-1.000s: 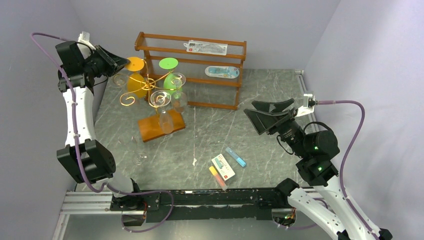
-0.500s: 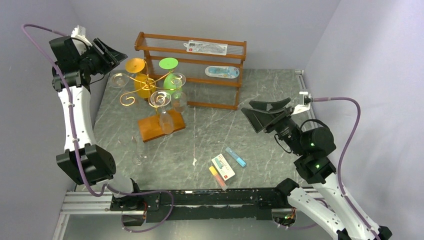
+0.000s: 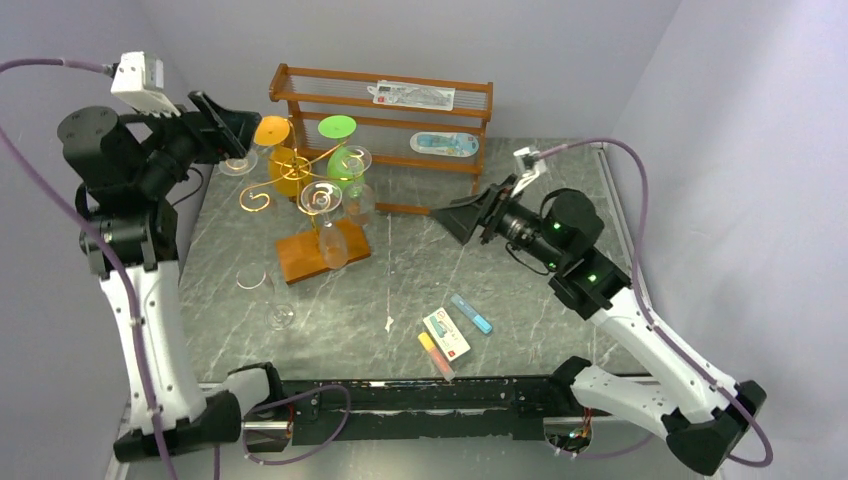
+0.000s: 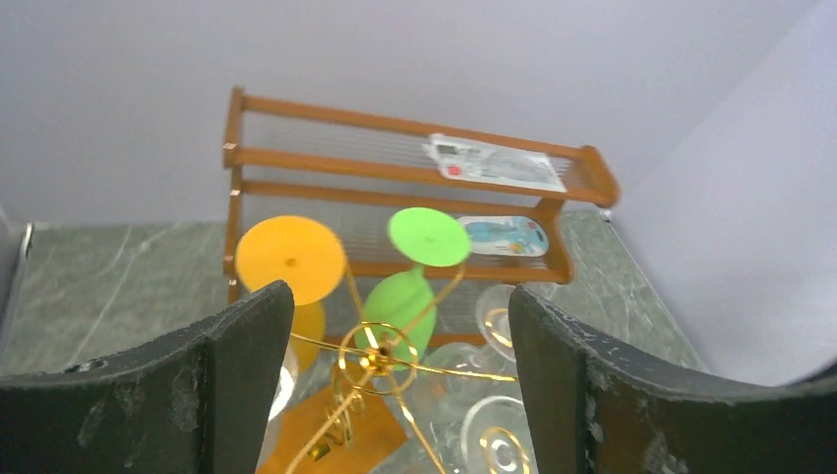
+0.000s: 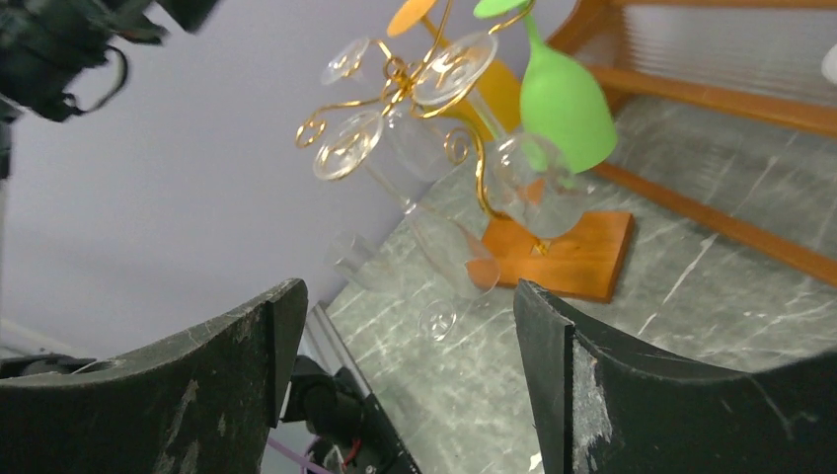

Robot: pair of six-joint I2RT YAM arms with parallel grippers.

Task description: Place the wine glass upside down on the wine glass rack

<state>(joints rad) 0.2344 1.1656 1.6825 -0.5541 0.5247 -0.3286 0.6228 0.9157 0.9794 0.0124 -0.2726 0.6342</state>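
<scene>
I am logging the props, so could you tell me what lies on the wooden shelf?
On the wooden shelf, a white packet lies on the top tier, a blue packet on the lower one. The orange glass and green glass cover part of the lower tier's left half.

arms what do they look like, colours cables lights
The left arm and right arm have white links, black joints and a purple cable each. The left end effector and right end effector have broad, scuffed black fingers. Green lights show on the right arm; a white camera sits on the left wrist.
</scene>
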